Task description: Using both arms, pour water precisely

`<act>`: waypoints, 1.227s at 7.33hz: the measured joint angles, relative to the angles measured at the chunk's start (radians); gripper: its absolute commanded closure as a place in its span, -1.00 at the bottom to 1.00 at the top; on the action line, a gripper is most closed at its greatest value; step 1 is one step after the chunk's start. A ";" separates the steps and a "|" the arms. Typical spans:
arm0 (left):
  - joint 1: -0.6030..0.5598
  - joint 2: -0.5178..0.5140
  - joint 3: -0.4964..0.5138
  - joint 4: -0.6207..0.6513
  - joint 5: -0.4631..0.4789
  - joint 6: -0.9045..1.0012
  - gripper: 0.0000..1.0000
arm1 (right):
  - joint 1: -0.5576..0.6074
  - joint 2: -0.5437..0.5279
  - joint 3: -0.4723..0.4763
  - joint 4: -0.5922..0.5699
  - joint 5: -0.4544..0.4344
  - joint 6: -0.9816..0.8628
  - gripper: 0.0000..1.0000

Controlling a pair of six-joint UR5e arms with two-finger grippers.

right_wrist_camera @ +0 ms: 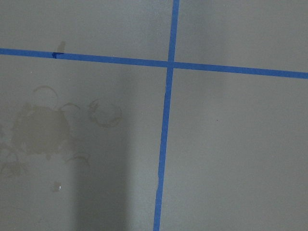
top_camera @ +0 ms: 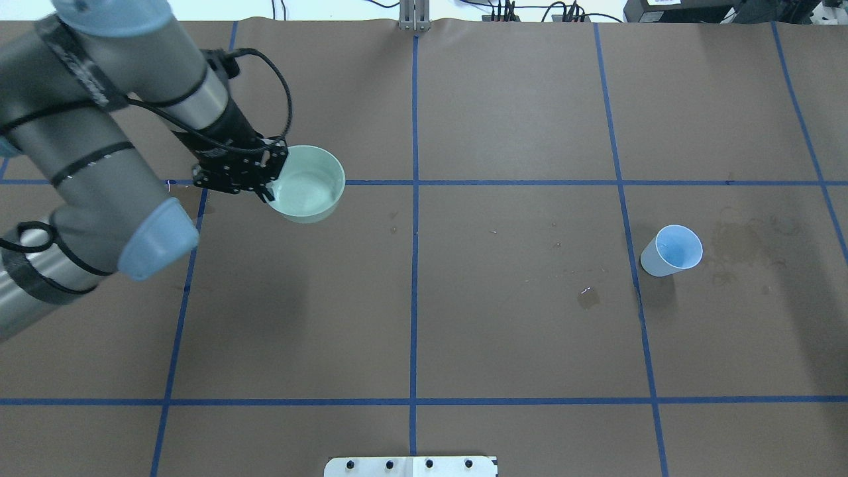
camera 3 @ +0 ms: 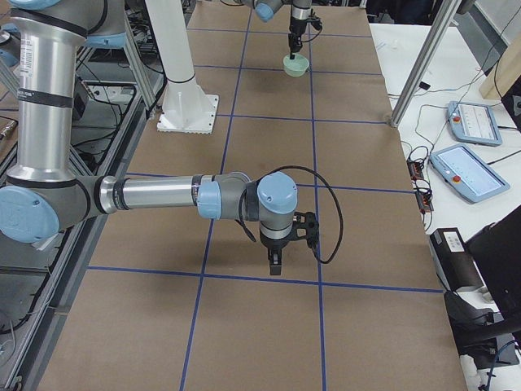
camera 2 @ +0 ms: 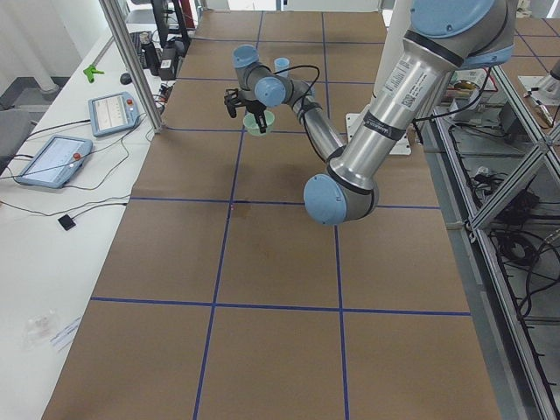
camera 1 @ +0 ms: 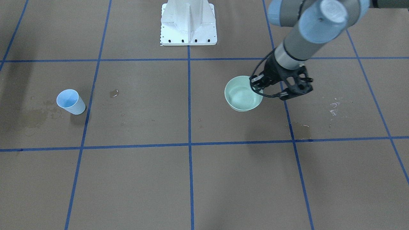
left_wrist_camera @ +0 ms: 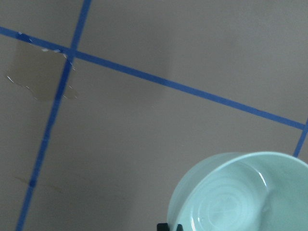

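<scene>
Brown table (top_camera: 503,318): left gripper (top_camera: 268,189) pinches bowl (top_camera: 311,189) at nine-o'clock rim, likely for pouring into three-o'clock cup (top_camera: 672,250); right gripper (camera 3: 275,265), opening untellable.

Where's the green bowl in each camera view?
Front-facing: bowl right of centre, upper half.
Overhead: bowl upper left.
Exterior left: bowl upper, left of centre.
Exterior right: bowl top, right of centre.
Left wrist: bowl bottom right.
Right wrist: not in it.
Landmark: white robot base, in all four exterior views.
</scene>
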 measured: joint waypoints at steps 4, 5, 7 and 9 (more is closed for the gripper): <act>0.149 -0.172 0.313 -0.256 0.150 -0.240 1.00 | 0.000 0.000 -0.002 0.000 0.000 0.000 -1.00; 0.160 -0.204 0.364 -0.268 0.162 -0.248 1.00 | 0.000 0.000 -0.002 0.000 0.000 0.000 -1.00; 0.170 -0.224 0.412 -0.295 0.169 -0.253 1.00 | 0.000 -0.001 -0.002 0.000 0.000 0.000 -1.00; 0.178 -0.227 0.460 -0.359 0.170 -0.253 -0.99 | 0.000 -0.001 -0.002 0.000 0.000 0.000 -1.00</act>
